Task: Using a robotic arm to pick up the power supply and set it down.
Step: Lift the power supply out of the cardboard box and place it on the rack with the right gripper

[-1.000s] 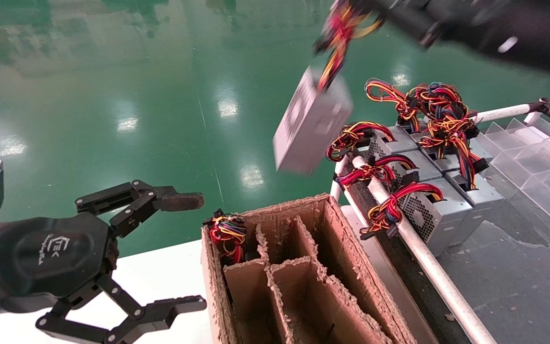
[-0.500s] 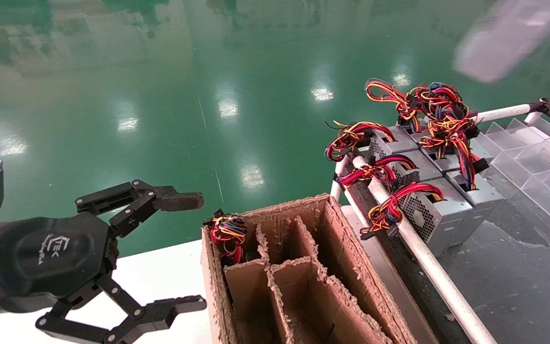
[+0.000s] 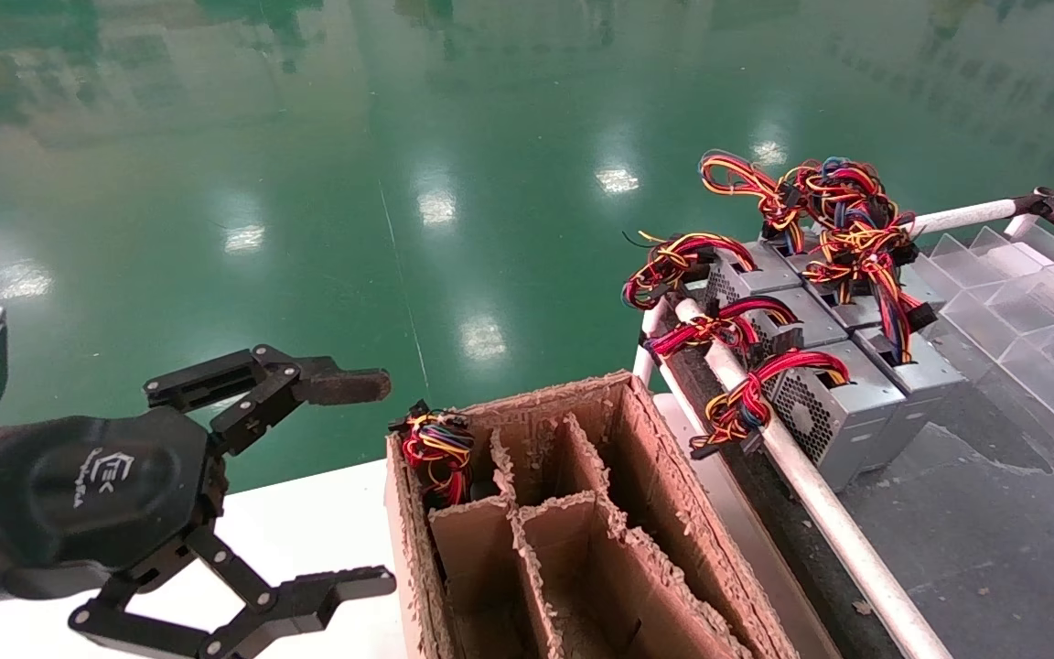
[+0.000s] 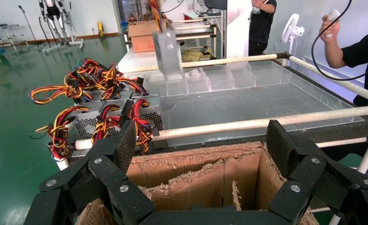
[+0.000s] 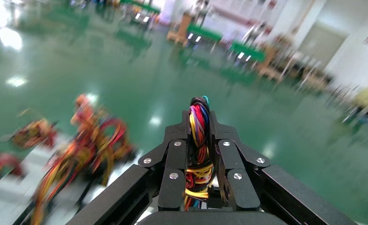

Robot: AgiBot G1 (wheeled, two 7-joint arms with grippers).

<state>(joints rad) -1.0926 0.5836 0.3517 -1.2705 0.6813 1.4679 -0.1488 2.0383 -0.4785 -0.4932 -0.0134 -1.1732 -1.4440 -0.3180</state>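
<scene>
The left pincer (image 3: 358, 480) is matte black, its scissor-link fingers (image 3: 344, 386) pinned with silver screw heads, and its rounded palm carries a pale embossed logo beside a silver-white wrist block. The right pincer (image 5: 201, 187) has the same black links and bright rivets.

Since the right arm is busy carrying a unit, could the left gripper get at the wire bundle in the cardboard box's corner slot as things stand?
Probably yes: the left gripper hangs open beside the cardboard box, and the wire bundle pokes above the corner slot with nothing over it.
</scene>
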